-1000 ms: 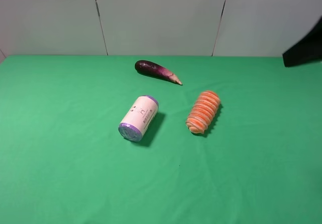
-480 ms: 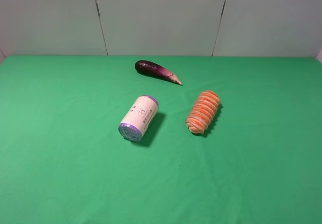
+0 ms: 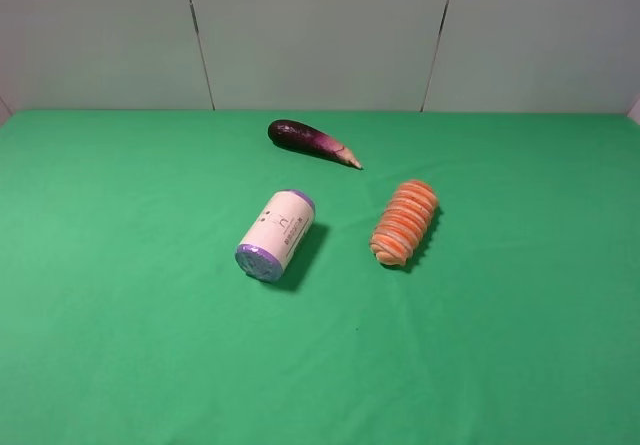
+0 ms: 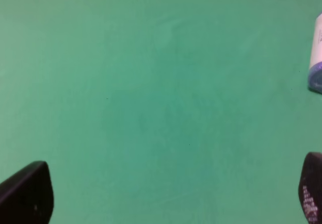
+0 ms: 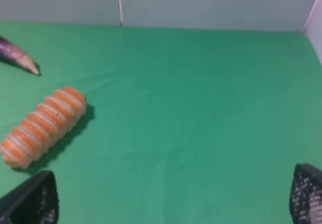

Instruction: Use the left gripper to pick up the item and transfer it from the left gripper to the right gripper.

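The item (image 3: 405,222), an orange roll with pale spiral ribs, lies on the green cloth right of centre; it also shows in the right wrist view (image 5: 43,127). Neither arm appears in the exterior high view. In the left wrist view my left gripper (image 4: 169,196) is open, its dark fingertips (image 4: 27,194) far apart above bare cloth, with nothing between them. My right gripper (image 5: 168,196) is open too, its fingertips (image 5: 30,200) wide apart and empty, and the item lies off to one side of it, apart.
A white cylinder with purple ends (image 3: 276,235) lies left of the item; its end shows at the edge of the left wrist view (image 4: 316,58). A dark purple eggplant (image 3: 310,141) lies behind both, its tip in the right wrist view (image 5: 17,58). A grey panelled wall (image 3: 320,35) backs the table.
A dark arm part at the upper right edge of the exterior view one second ago has left the frame. The objects have not moved.
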### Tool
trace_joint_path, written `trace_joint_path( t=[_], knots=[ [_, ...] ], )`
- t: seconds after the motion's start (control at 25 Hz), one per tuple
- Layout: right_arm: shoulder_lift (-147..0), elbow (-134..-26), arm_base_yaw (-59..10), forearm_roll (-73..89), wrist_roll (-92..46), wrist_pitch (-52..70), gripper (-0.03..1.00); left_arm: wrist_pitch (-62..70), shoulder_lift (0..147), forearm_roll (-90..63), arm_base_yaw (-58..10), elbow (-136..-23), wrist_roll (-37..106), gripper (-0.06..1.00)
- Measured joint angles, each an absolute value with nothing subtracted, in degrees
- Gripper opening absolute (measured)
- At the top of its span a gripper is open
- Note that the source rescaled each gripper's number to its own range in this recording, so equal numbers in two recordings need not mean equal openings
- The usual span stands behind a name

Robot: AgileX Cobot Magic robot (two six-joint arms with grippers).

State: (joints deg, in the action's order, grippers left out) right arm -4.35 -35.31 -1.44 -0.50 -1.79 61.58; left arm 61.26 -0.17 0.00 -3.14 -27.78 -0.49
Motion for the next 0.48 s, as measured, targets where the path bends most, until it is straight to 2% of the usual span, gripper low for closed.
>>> trace_joint_path(
  t=[0.2, 0.48],
  knots=[
    [0.25, -29.88, -1.44, -0.77, 1.3, 60.72, 1.0, 61.26, -0.17, 0.0, -3.14, -27.78, -0.49, 0.97],
    [0.25, -28.64, -1.44, -0.93, 1.5, 59.07, 1.0, 61.26, -0.17, 0.0, -3.14, -27.78, -0.49, 0.97]
  ],
)
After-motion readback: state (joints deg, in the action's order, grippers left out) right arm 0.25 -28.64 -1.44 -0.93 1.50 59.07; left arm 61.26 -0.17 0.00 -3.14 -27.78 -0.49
